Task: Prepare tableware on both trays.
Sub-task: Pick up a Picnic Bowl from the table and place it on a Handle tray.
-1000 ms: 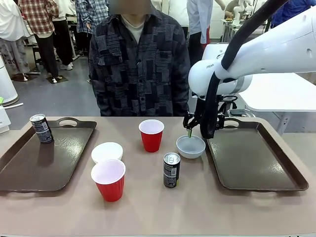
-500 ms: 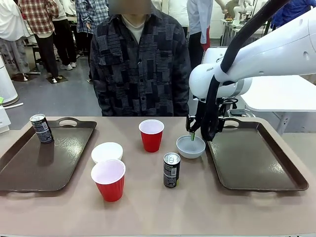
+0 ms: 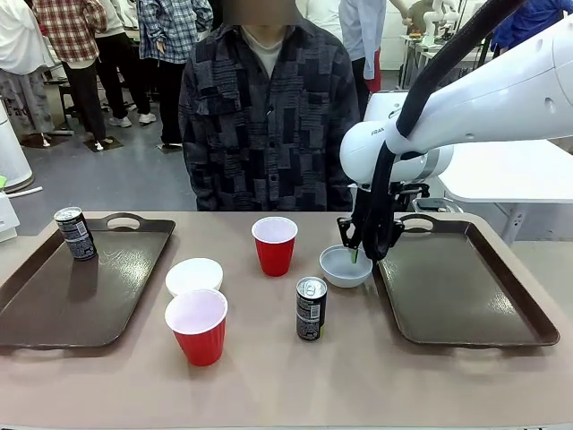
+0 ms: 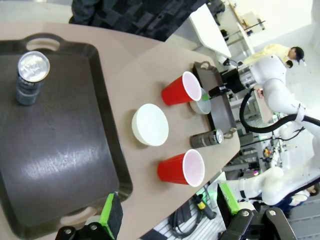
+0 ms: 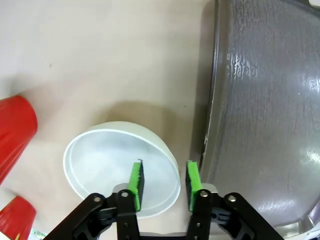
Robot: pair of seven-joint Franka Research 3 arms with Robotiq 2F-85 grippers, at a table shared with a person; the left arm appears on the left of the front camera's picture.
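My right gripper (image 3: 356, 253) is closing on the right rim of a small white bowl (image 3: 340, 266), one finger inside it and one outside. The bowl sits on the table against the left rim of the right tray (image 3: 466, 287). The right wrist view shows the green pads (image 5: 135, 185) astride that rim of the bowl (image 5: 105, 155), beside the tray (image 5: 265, 100). A second white bowl (image 3: 194, 275), two red cups (image 3: 197, 325) (image 3: 274, 245) and a dark can (image 3: 311, 307) stand mid-table. Another can (image 3: 74, 233) stands on the left tray (image 3: 54, 305). My left gripper (image 4: 169, 210) hangs open high up, out of the front view.
A person in a dark patterned shirt (image 3: 260, 116) stands at the far edge of the table, hands out of sight. The right tray holds nothing. Bare table lies along the near edge in front of the can and the cups.
My right gripper has come down a little toward the tray side of the bowl and its jaws are closing on the rim. The person has shifted slightly to the right.
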